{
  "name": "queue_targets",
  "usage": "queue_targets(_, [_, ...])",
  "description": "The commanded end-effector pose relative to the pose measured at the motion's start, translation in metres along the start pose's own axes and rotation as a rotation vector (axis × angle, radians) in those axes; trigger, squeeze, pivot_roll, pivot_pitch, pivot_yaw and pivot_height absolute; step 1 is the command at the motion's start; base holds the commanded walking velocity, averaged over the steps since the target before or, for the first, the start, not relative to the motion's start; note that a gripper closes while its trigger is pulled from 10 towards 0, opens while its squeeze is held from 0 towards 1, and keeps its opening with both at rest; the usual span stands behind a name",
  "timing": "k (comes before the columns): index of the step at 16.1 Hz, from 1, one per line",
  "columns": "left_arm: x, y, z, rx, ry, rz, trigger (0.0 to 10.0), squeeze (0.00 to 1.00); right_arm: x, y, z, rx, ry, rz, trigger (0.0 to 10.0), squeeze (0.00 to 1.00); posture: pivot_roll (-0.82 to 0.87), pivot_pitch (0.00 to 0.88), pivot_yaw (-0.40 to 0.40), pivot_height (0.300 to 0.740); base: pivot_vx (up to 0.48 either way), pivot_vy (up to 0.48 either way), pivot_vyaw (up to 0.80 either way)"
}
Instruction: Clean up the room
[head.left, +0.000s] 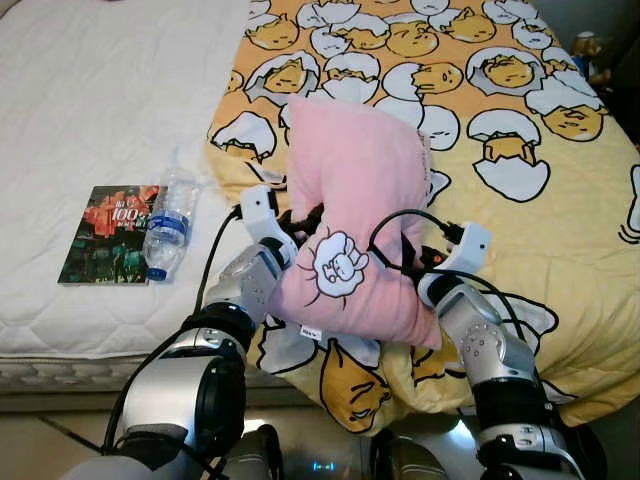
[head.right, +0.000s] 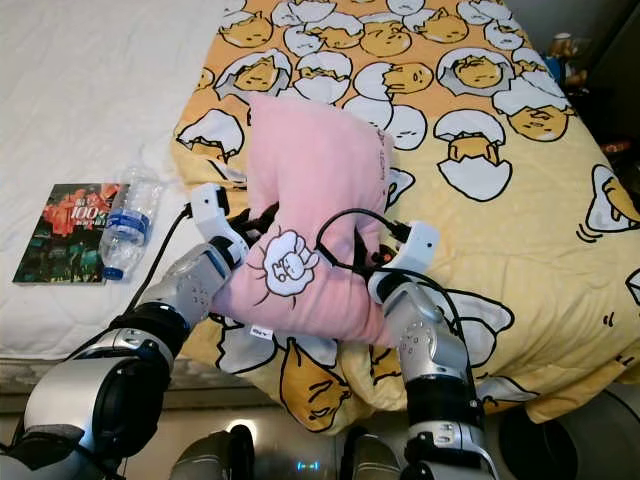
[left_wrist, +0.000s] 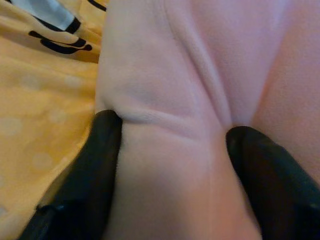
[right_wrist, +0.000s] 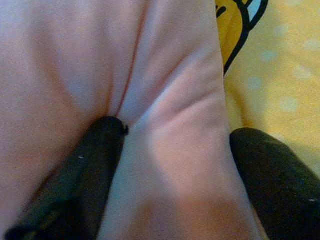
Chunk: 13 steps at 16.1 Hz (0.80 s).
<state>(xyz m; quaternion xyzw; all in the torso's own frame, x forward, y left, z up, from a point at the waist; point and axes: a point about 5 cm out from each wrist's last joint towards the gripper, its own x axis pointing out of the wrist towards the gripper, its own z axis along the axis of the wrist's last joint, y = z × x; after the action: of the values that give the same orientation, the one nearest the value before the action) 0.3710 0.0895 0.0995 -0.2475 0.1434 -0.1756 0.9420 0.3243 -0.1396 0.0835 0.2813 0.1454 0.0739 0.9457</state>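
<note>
On the bed, near its front edge, one pink pillow (head.left: 355, 225) lies on top of a yellow blanket (head.left: 560, 230) covered with cartoon eggs. The pillow has a white drawing with a puffy outline on it, and a small white tag at its bottom edge, but the words on the tag are too small to read. The left gripper (left_wrist: 172, 137) is clamped on the pillow's left side, and its two black fingers (left_wrist: 95, 170) squeeze a fold of pink cloth between them. The right gripper (right_wrist: 175, 137) pinches the pillow's right side the same way, with pink cloth bunched up between its two fingers (right_wrist: 82, 180). In the head views the pillow hides most of the fingers, so only the white wrist parts and black cables can be seen well. To the robot's left, on the white quilted mattress (head.left: 100, 80), lies one book (head.left: 105, 235) with a dark and red cover. The number 100 can be read on it, and the other writing is too small to make out. One clear plastic water bottle (head.left: 168, 225) with a blue label and blue cap lies on its side, partly on the book's right edge. The label's words cannot be read. Far back on the right, a small brown thing (head.left: 588, 48) is too blurry to name.
</note>
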Motion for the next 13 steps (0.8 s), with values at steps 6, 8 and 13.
queue_targets(6, [-0.001, -0.016, -0.035, 0.042, 0.105, -0.095, 0.0, 0.00, -0.005, -0.001, -0.017, -0.017, 0.042, -0.010, 0.0, 0.00, -0.13, 0.180, 0.053, 0.740, 0.000, 0.000, 0.00])
queue_targets(8, [-0.001, -0.019, -0.038, 0.071, 0.105, -0.113, 0.0, 0.00, -0.007, -0.003, -0.014, -0.017, 0.014, -0.011, 0.0, 0.00, -0.13, 0.174, 0.051, 0.740, 0.000, 0.000, 0.00])
queue_targets(13, [0.000, -0.020, -0.036, 0.073, 0.093, -0.098, 0.0, 0.00, -0.006, -0.008, -0.016, -0.050, 0.008, -0.017, 0.0, 0.00, -0.17, 0.155, 0.037, 0.740, 0.000, 0.000, 0.00])
